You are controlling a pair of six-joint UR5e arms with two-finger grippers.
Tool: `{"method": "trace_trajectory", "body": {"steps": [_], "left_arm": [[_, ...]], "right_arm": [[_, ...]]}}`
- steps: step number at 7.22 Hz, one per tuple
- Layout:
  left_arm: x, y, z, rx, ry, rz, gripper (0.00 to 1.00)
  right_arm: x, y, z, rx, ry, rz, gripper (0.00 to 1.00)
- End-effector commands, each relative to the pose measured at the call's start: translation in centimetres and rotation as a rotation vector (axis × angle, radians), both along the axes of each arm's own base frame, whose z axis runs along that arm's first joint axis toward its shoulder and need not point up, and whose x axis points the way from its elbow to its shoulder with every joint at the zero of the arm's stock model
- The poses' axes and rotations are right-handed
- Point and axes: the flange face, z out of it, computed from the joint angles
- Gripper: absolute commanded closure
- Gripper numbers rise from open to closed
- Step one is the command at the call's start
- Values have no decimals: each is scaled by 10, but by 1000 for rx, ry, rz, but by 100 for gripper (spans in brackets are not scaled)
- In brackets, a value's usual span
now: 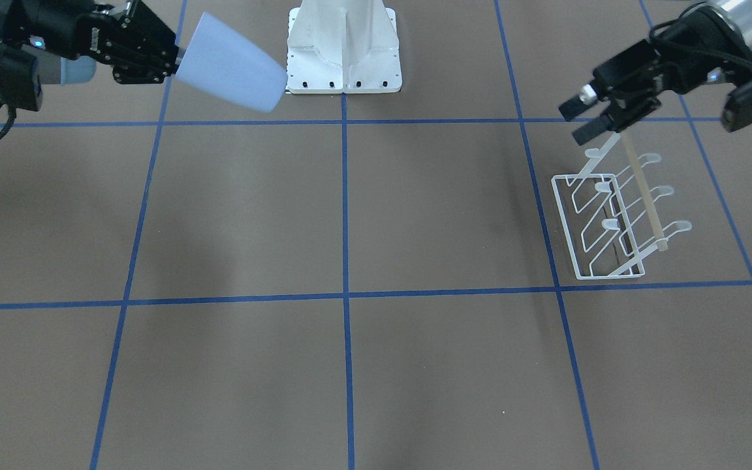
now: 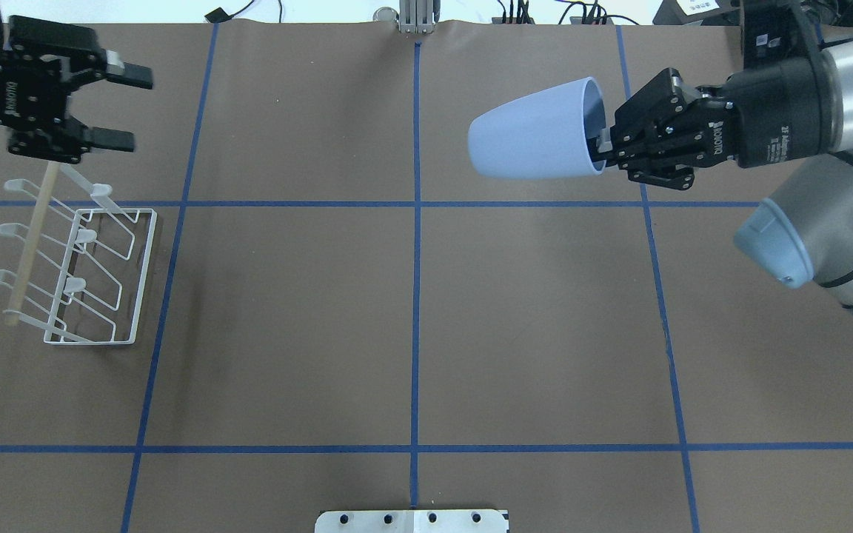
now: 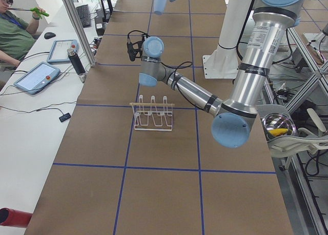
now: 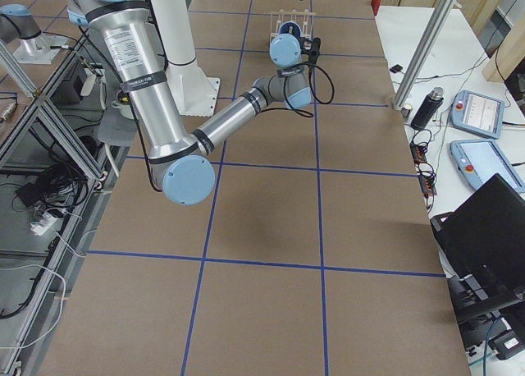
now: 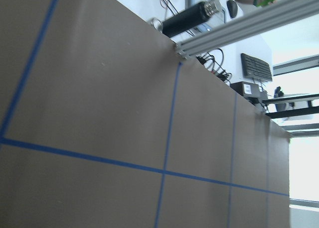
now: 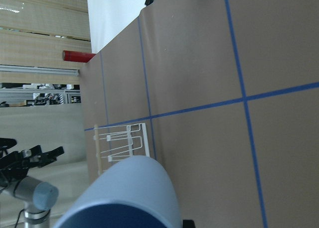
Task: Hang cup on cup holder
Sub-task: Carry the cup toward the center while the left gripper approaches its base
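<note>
You see the right gripper (image 2: 603, 144) closed on the rim of the cup (image 2: 530, 129), with one finger reaching inside the mouth. The pale blue cup lies sideways in the air above the table (image 2: 412, 311); its wide rim is turned to the gripper and its narrower base points toward the robot's left side. It touches nothing else. The cup holder (image 2: 80, 255) stands on the table on the robot's left side, well apart from the cup, with its wooden rod (image 2: 31, 244) on top and its prongs slanting out to both sides. The left gripper (image 2: 130, 107) hovers high over the table, well above the level of the rack. Its fingers are spread wide and nothing is between them. In the right wrist view the cup (image 6: 129, 198) fills the lower part, and you find the rack (image 6: 122, 143) small beyond it.
</note>
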Motion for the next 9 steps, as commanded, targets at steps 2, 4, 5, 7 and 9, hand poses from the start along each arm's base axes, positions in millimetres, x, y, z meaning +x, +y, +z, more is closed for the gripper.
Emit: {"method": "trace_trajectory", "body": {"steps": [2, 4, 5, 7, 9], "left_arm": [[88, 59, -91, 25, 135, 228, 2], [92, 55, -125, -49, 230, 159, 2], [91, 54, -136, -87, 263, 150, 2], [89, 53, -141, -81, 282, 138, 2], [95, 64, -143, -17, 394, 111, 2]], "right_arm": [[-52, 61, -20, -56, -266, -139, 100], [-53, 66, -23, -47, -273, -153, 100], [-52, 67, -19, -47, -269, -158, 100], [-51, 70, -11, -38, -277, -164, 100], [-52, 72, -12, -26, -290, -166, 100]]}}
